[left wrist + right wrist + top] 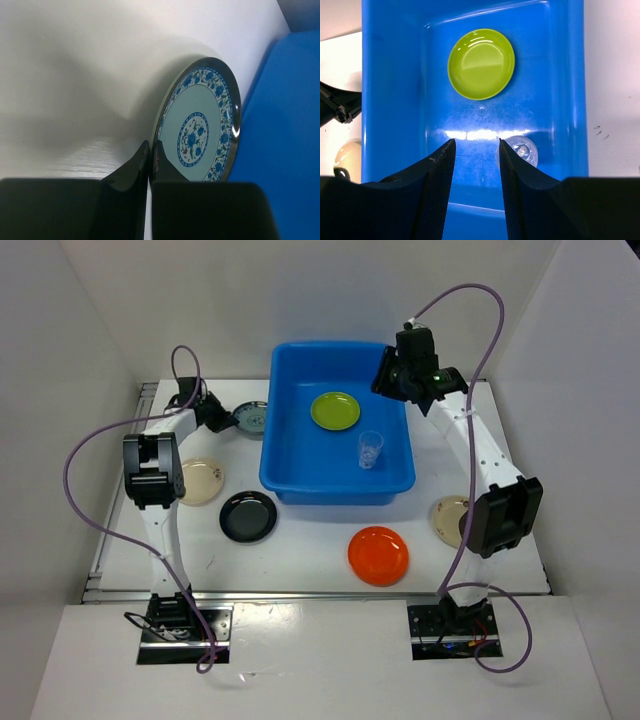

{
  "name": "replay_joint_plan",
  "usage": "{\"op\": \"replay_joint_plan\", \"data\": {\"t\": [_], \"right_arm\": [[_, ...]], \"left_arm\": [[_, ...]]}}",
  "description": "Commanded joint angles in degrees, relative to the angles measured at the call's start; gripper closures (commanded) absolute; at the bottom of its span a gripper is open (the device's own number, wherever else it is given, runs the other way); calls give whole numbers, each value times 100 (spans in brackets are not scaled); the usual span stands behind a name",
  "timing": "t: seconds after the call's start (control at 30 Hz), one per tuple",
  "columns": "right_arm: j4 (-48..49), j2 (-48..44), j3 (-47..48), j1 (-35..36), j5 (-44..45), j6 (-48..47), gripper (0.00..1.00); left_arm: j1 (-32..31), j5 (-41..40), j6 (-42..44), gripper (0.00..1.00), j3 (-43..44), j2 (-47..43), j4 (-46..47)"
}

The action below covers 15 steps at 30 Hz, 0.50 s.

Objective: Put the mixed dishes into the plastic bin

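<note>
The blue plastic bin (272, 455) stands mid-table. It holds a lime green plate (335, 411) and one clear glass cup (371, 449). My left gripper (228, 420) is shut on the rim of the blue-patterned plate (252, 418), just left of the bin. The left wrist view shows the fingertips (152, 150) pinching that plate (200, 130) beside the bin wall (280, 125). My right gripper (392, 380) is open and empty over the bin's far right. In its view (476, 145) the lime plate (481, 63) and cup (522, 150) lie below.
A cream plate (200, 481) and a black plate (248, 517) lie left of the bin. An orange plate (378, 555) lies in front of it. A second cream plate (450, 518) sits at the right, partly behind the right arm. White walls enclose the table.
</note>
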Motion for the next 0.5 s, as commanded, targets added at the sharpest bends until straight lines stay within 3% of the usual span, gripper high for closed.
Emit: {"op": "replay_joint_plan", "data": {"t": [0.0,0.3,0.47], "right_arm": [[103,-479,-163,-69,149,-3,54],[209,-778,-594,-69,281,-3,54],[375,-980,-998,-253,281,-3,51]], "left_arm": [[-69,-452,167,100,20,-81,-421],[362,-2316,958,100,1029,-1619,-1334],[423,-1713,1161,100,1216,-2557,-1389]]}}
